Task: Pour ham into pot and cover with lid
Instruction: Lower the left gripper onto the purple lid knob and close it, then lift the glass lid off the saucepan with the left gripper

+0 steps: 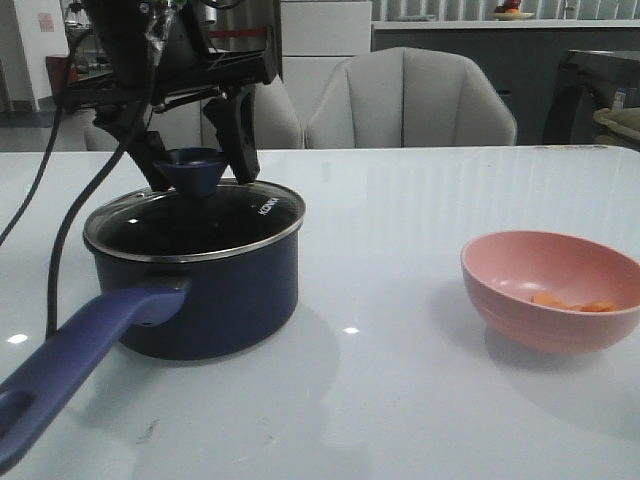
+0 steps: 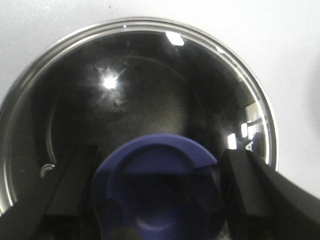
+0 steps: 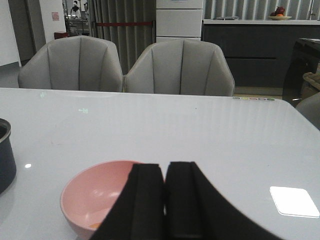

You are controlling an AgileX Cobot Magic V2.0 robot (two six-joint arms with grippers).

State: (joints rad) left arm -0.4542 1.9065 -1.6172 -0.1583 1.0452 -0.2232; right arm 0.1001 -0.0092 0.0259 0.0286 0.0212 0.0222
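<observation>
The navy pot (image 1: 215, 290) stands at the left of the table, its periwinkle handle (image 1: 80, 350) pointing toward the near edge. The glass lid (image 1: 190, 228) lies on it, "KONKA" lettering at its right rim. My left gripper (image 1: 203, 176) is closed, one finger on each side of the lid's blue knob (image 1: 194, 166). The left wrist view shows the knob (image 2: 157, 185) between both fingers (image 2: 247, 187). Orange ham slices (image 1: 578, 303) lie in the pink bowl (image 1: 545, 275) at the right. My right gripper (image 3: 165, 166) is shut and empty on the near side of the bowl (image 3: 92, 192).
Grey chairs (image 1: 410, 100) stand behind the table's far edge. Black cables (image 1: 70, 215) hang from the left arm down beside the pot. White tabletop (image 1: 390, 250) stretches between pot and bowl. The pot's wall (image 3: 4, 155) shows at the edge of the right wrist view.
</observation>
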